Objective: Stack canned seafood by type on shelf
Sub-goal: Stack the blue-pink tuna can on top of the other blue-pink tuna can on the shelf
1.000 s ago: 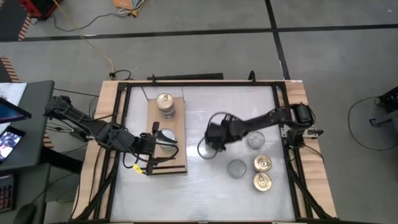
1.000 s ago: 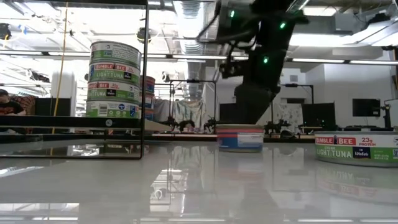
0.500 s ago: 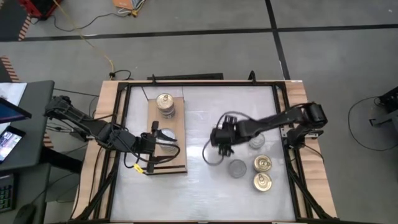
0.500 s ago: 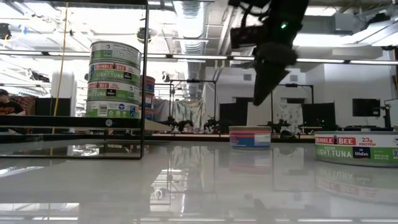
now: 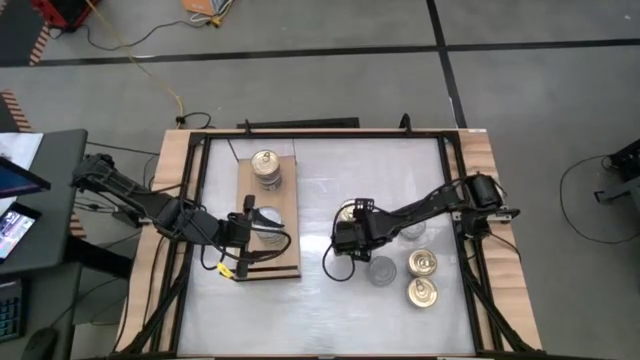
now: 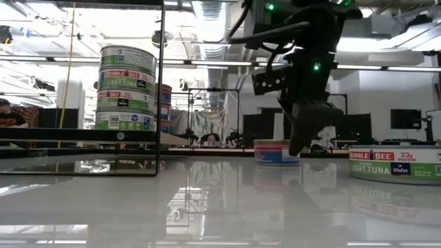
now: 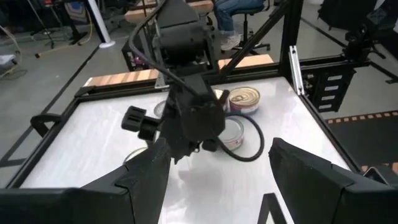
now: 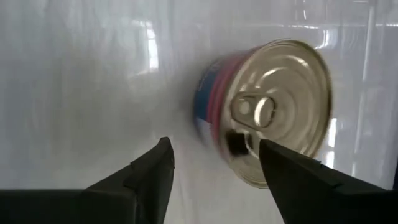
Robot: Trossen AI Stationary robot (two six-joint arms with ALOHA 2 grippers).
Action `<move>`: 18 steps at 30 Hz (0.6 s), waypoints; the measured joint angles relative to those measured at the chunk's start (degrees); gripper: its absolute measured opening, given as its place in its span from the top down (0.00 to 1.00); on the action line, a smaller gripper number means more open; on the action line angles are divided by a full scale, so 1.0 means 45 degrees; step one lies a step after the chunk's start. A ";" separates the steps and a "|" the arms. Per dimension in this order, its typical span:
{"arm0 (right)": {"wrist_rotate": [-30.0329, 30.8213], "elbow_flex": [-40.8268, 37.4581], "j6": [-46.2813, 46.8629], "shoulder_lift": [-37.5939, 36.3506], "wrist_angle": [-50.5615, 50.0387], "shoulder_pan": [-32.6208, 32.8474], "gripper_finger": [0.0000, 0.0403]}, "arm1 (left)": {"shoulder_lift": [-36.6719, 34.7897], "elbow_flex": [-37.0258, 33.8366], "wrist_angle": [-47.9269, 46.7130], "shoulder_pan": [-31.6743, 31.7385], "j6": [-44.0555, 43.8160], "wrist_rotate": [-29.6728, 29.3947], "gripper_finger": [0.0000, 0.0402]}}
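since the earlier frame the right claw (image 5: 352, 240) has swung back low over the counter (image 5: 320, 300), jaws apart and empty, hovering just beside a silver-topped tin (image 8: 264, 112) with a pink-and-blue label. the tin looks rigid, smooth-walled, likely slippery; best pinched across its rim. gold tins (image 5: 265, 166) sit stacked on the shelf (image 5: 285, 262), where the left claw (image 5: 258, 228) waits open.

Stack of green-labelled tins (image 6: 126, 88) on black-framed shelf (image 6: 83, 135), right gripper (image 6: 301, 141) hanging beside pink-blue tin (image 6: 273, 151), tuna tin (image 6: 394, 162) at edge.
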 joint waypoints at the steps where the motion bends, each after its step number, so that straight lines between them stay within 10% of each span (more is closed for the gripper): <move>1: -0.0014 0.0000 0.0005 0.0043 0.0014 0.0065 0.35 | 0.0000 0.0000 0.0001 0.0000 0.0025 -0.0055 0.35; 18: -0.0633 0.0038 0.0485 -0.0008 0.1295 0.1439 0.73 | 0.0000 0.0000 0.0031 0.0000 -0.0069 -0.0138 0.35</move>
